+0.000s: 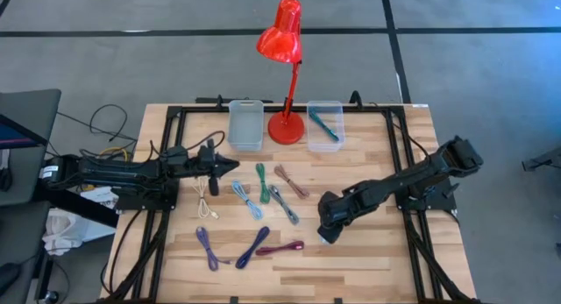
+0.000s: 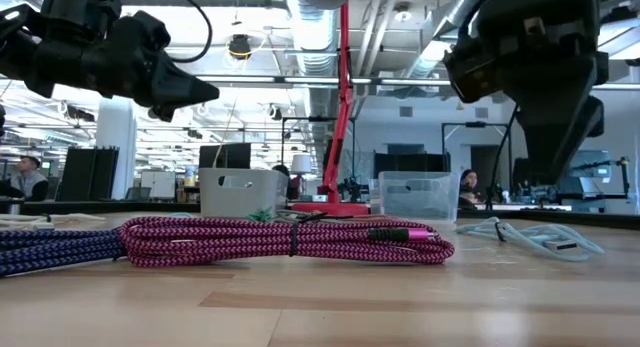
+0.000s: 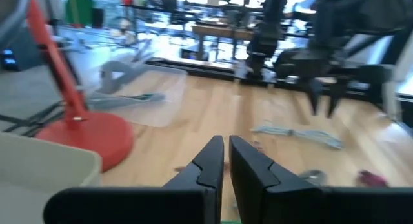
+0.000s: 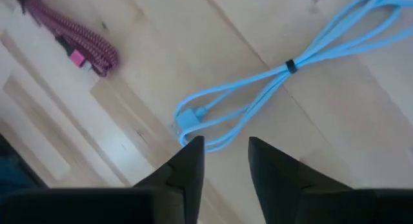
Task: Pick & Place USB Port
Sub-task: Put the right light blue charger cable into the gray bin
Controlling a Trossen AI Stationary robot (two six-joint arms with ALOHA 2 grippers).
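right pincer open, fingers parted, just above light-blue bundled usb cable lying flat on wooden worktop, untouched.

Red lamp — base on far edge of surface, beyond both grippers, between left gripper and right gripper; shade leaning out past surface edge. Plank surface under both grippers, black frame rails along its sides. Grey floor with dark tape lines around it. White bundle on floor, well behind left gripper. Low view — seated person far behind right gripper.
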